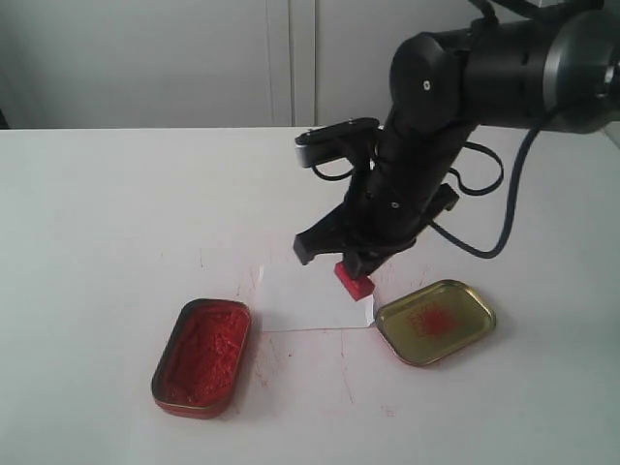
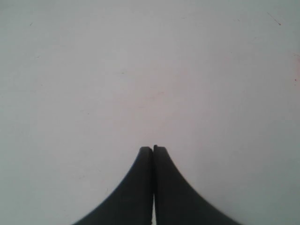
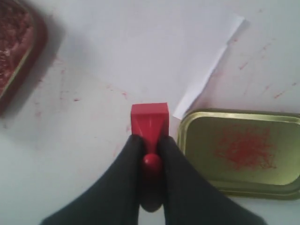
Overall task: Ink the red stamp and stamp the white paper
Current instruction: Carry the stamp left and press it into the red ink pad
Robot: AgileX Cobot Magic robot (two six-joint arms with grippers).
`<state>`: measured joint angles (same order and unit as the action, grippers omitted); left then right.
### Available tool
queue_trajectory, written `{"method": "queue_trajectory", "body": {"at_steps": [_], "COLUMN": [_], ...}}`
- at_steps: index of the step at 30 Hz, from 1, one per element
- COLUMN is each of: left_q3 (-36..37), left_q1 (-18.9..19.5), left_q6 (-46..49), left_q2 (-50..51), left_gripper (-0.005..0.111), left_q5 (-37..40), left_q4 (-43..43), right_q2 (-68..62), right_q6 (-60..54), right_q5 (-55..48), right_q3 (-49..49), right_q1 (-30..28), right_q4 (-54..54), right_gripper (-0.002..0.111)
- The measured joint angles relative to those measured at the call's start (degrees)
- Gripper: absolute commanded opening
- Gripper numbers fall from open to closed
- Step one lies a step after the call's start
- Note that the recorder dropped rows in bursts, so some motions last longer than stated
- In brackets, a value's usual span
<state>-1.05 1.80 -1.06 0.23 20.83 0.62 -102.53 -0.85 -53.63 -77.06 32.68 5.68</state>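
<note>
My right gripper (image 1: 360, 263) is shut on the knobbed handle of the red stamp (image 1: 354, 280), whose block base points down. It hangs over the right front corner of the white paper (image 1: 305, 300), close to the gold lid. In the right wrist view the red stamp (image 3: 149, 123) sticks out between the black fingers (image 3: 123, 174), and the white paper (image 3: 159, 51) lies beyond it. The stamp does not touch the sheet. The left gripper (image 2: 153, 148) is shut and empty over bare white tabletop; it is outside the exterior view.
The oblong tin of red ink paste (image 1: 202, 356) lies open at the front left of the paper. A gold-coloured lid (image 1: 436, 322) with red smears sits at the paper's right. Red specks mark the white tabletop (image 1: 116, 213) round them.
</note>
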Motion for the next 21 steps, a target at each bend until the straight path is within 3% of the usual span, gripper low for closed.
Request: {"method": "queue_trajectory", "body": {"at_steps": [15,21], "left_q3": [0.0,0.0], "left_q1": [0.0,0.0], "left_q6": [0.0,0.0], "left_q2": [0.0,0.0], "left_gripper": [0.0,0.0], "left_q5": [0.0,0.0], "left_q4": [0.0,0.0], "right_q2": [-9.8,-14.3], "right_q6": [3.3,3.7], "right_q5": [-9.4,-11.3], "right_q3": [-17.4,-23.2], "right_q1": [14.9,17.8], "right_q4": [-0.6,-0.9], "right_gripper": [0.0,0.0]}}
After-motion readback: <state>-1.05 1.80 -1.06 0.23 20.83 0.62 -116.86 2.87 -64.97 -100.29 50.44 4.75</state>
